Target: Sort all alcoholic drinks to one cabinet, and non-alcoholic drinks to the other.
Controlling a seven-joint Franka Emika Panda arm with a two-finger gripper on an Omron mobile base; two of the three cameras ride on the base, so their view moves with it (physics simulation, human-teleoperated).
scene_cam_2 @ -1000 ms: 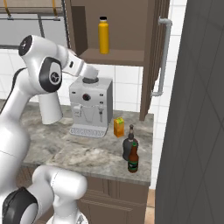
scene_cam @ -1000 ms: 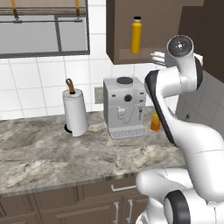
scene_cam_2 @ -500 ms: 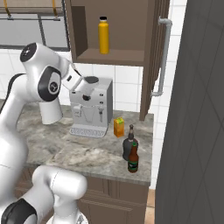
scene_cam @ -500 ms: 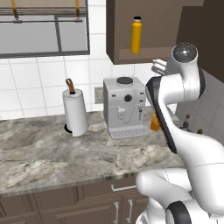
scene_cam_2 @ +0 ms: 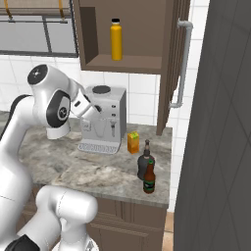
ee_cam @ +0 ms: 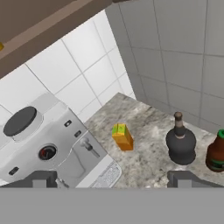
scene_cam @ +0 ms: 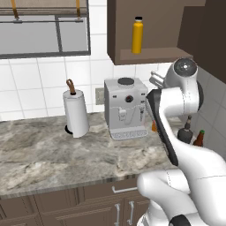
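Observation:
The tall yellow-orange bottle (scene_cam: 138, 35) (scene_cam_2: 115, 40) stands on the shelf of the open wall cabinet (scene_cam: 152, 55) (scene_cam_2: 122, 62), whose door carries a long grey handle (scene_cam_2: 181, 63). On the counter below, the orange juice carton (scene_cam_2: 132, 142) (ee_cam: 122, 136) stands beside the coffee machine. The squat black bottle (scene_cam_2: 144, 162) (ee_cam: 180, 143) and the brown beer bottle (scene_cam_2: 149, 177) (ee_cam: 216, 153) stand near the counter's right end. My gripper (scene_cam_2: 96, 109) (scene_cam: 154, 79) (ee_cam: 111, 180) hangs open and empty in front of the coffee machine, up and left of the carton.
A white coffee machine (scene_cam: 126, 108) (scene_cam_2: 102, 120) sits against the tiled wall under the cabinet. A paper towel roll (scene_cam: 75, 113) stands to its left. A tall grey panel (scene_cam_2: 220, 122) walls off the counter's right end. Drawers run below the counter edge (scene_cam: 119, 189).
The hand has come down from shelf height to in front of the coffee machine, staying open. The bottles and the carton have not moved.

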